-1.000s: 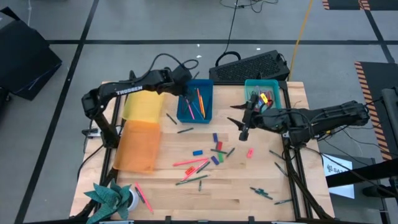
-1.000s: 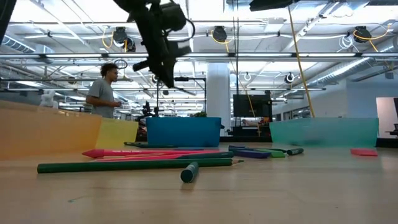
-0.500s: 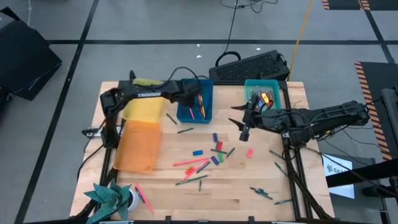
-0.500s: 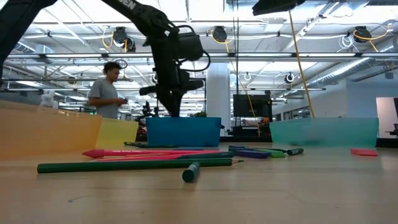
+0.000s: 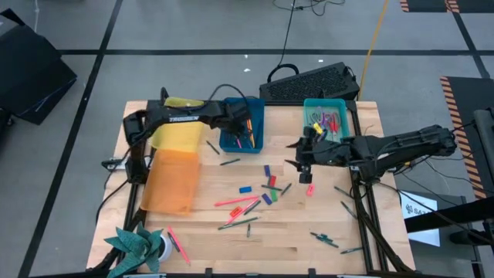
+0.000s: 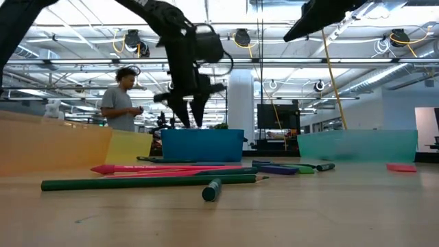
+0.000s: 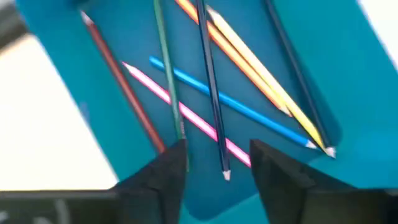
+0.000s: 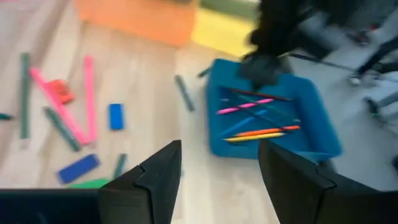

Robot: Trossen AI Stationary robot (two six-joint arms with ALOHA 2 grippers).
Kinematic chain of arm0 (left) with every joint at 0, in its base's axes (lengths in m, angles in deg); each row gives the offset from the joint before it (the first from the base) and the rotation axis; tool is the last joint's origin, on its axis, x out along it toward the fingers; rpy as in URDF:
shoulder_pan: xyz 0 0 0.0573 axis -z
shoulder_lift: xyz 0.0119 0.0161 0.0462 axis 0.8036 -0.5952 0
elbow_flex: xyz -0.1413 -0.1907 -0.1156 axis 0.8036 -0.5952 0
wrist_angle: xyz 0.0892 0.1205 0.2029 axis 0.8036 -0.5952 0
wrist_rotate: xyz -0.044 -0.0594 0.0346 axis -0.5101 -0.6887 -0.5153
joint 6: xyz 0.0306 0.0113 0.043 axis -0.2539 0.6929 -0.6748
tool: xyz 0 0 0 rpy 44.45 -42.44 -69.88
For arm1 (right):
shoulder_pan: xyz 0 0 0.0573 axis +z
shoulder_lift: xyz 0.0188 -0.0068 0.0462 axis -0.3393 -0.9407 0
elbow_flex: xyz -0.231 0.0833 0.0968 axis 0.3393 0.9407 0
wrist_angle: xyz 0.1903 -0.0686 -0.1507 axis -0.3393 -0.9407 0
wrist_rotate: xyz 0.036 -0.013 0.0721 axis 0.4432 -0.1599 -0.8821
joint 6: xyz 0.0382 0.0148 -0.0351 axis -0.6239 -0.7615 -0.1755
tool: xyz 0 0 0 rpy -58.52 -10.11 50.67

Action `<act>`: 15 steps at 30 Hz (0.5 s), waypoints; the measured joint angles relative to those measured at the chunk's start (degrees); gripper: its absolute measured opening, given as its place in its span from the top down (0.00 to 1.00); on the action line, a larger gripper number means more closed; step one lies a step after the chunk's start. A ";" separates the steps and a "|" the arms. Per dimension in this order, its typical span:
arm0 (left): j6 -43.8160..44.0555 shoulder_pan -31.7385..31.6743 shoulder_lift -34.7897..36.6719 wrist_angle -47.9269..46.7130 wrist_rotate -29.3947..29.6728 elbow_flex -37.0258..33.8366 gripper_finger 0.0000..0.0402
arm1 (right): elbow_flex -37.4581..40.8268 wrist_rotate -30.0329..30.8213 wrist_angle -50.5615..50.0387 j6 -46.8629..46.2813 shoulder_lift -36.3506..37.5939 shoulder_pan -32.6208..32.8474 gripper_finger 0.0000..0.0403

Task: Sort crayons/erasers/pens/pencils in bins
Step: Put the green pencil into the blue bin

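Right hand [image 5: 302, 164] nearer scattered erasers [image 5: 268, 184]

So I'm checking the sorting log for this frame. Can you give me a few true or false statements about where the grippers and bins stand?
1. The left gripper is over the blue bin. True.
2. Its fingers are shut on a pencil. False: they are open and hold nothing.
3. The blue bin holds pencils. True.
4. The right gripper is inside the teal bin. False: it hangs over the table, beside that bin.
5. The orange bin sits next to the yellow bin. True.
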 joint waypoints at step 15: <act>-10.49 15.72 26.12 -5.65 5.68 0.04 0.41 | -12.51 -6.57 3.00 -0.23 -19.25 6.03 0.50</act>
